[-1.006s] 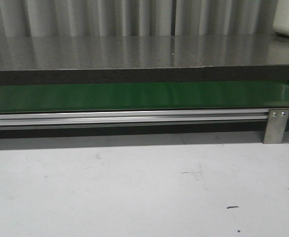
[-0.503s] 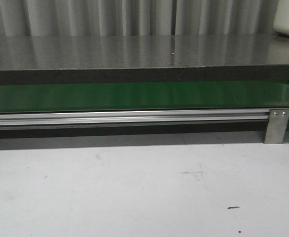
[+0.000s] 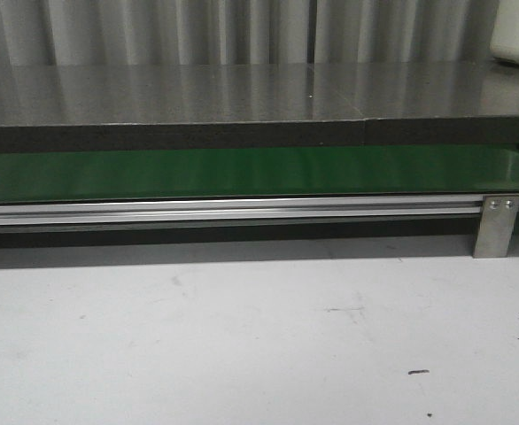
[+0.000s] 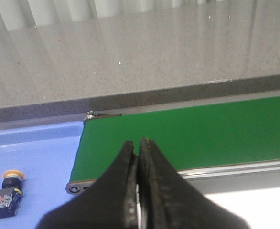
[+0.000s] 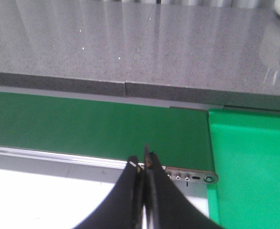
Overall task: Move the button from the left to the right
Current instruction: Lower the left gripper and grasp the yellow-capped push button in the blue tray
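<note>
Left: the button [image 4: 6, 194] lies on a blue tray [image 4: 39, 148] beside the green belt [image 4: 188, 133]. Both the left claw [image 4: 139, 157] and right claw [image 5: 141, 167] are closed, holding nothing.

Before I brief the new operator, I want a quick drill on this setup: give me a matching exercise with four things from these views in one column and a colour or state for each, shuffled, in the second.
Things:
1. button
2. belt
3. left tool
4. bin past the belt's end on the right arm's side

Colour or state:
A. fingers pressed together, holding nothing
B. dark green, nothing on it
C. bright green
D. lying on its side on the blue tray, orange-yellow cap on a black body

Pairs: 1-D, 2-B, 3-A, 4-C
</note>
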Motion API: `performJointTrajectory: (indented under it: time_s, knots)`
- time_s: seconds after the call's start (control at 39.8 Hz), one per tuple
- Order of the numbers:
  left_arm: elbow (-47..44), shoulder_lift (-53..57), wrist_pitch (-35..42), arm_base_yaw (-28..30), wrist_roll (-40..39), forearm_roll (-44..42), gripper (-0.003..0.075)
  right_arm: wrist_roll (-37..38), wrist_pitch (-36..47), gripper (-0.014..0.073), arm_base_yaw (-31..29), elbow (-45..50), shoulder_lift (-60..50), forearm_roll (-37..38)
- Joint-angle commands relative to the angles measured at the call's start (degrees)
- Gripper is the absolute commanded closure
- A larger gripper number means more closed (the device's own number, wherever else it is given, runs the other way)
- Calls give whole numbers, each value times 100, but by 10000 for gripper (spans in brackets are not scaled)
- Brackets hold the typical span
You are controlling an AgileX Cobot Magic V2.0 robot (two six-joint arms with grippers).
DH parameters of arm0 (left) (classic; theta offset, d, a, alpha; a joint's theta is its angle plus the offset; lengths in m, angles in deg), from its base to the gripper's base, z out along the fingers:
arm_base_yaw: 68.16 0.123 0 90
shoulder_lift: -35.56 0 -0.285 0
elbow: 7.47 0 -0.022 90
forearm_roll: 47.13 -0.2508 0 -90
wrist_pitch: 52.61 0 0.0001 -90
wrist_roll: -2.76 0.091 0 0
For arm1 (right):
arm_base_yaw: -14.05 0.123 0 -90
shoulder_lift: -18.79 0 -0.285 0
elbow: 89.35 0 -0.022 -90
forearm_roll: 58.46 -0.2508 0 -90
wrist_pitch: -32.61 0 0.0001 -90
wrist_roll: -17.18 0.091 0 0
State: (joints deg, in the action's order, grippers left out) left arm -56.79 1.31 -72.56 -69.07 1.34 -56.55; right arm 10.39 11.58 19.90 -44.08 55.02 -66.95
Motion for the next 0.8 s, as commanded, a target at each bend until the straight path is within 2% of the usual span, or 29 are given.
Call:
performJointTrajectory:
  time_s: [0.0,0.08,0.13,0.25,0.3,0.35,0.45,0.68,0.78]
  knots:
    - [227,-78,446,3,-49,12,723,-26,412,641,-40,-223,76,-18]
    - [227,-78,503,3,-49,12,626,-26,411,574,-40,-223,76,-18]
    - [227,-78,524,3,-49,12,504,-26,411,489,-40,-223,76,-18]
    - [227,-78,534,3,-49,59,172,-26,411,226,-40,-223,76,-18]
    - [227,-78,534,3,-49,59,80,-26,430,109,-40,-223,76,-18]
    - [227,-78,534,3,-49,59,27,-26,457,25,-40,-223,76,-18]
    - [227,-78,534,3,-49,59,38,-26,457,-73,-40,-223,76,-18]
    - [240,-135,839,3,-65,193,98,-26,444,-61,-40,-223,76,-18]
    - [399,-442,718,37,-78,193,127,-26,444,-61,-40,-223,76,-18]
